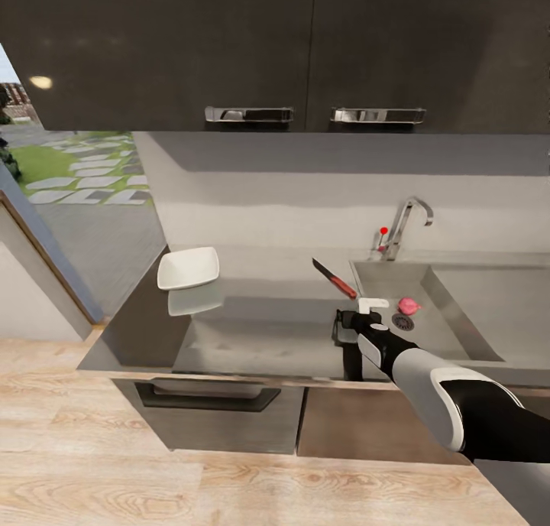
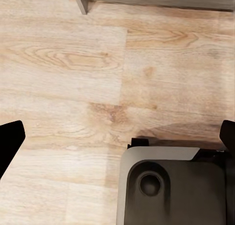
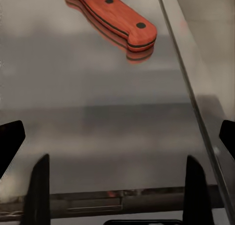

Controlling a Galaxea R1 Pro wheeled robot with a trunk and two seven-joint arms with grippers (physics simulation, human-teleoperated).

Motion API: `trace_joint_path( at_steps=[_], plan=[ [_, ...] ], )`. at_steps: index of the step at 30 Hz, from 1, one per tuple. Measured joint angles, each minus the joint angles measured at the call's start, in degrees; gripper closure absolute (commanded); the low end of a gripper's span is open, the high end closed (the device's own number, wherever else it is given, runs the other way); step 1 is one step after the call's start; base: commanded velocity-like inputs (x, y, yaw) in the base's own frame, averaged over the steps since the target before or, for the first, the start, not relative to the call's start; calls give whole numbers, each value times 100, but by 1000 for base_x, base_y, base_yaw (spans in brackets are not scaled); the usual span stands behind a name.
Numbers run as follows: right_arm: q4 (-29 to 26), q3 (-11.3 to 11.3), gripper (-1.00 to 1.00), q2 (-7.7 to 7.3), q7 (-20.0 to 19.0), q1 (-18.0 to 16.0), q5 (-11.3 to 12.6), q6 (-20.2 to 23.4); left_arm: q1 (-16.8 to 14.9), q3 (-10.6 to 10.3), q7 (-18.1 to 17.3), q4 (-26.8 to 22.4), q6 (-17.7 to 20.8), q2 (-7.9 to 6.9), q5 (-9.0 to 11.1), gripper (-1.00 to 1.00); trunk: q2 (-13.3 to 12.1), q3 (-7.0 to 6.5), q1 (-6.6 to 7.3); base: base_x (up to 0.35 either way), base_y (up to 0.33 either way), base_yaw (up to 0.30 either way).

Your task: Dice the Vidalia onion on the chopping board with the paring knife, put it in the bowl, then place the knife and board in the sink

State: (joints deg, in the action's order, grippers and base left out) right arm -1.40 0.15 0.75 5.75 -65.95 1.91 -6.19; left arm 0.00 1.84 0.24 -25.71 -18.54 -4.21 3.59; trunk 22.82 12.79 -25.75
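1. Right now the right gripper (image 1: pixel 359 329) hangs over the grey countertop (image 1: pixel 267 335), lower centre of the head view, just beside the sink (image 1: pixel 451 312), its fingers spread wide with nothing between them.
2. Up ahead, the knife (image 1: pixel 334 278) lies flat on the counter, red handle towards the basin; the wrist view shows that handle (image 3: pixel 115 16) at upper centre.
3. Over in the basin, the pinkish onion (image 1: pixel 409 306) sits next to the round drain (image 1: pixel 402 323).
4. Far left, the white bowl (image 1: pixel 189 268) rests on the counter.
5. Left gripper (image 2: pixel 117 137): dark fingertips wide apart at the frame edges, over wooden floor (image 2: pixel 63 63).
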Motion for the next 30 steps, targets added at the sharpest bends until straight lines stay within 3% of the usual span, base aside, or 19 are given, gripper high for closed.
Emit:
trace_joint_path(
  at_steps=[30],
  plan=[
    [0, 1, -100, -7, -1, 0, 0, 0, 0, -3, 0, 1, -8, 0, 0, -100, 0, -270, 0, 0, 0, -31]
  ],
)
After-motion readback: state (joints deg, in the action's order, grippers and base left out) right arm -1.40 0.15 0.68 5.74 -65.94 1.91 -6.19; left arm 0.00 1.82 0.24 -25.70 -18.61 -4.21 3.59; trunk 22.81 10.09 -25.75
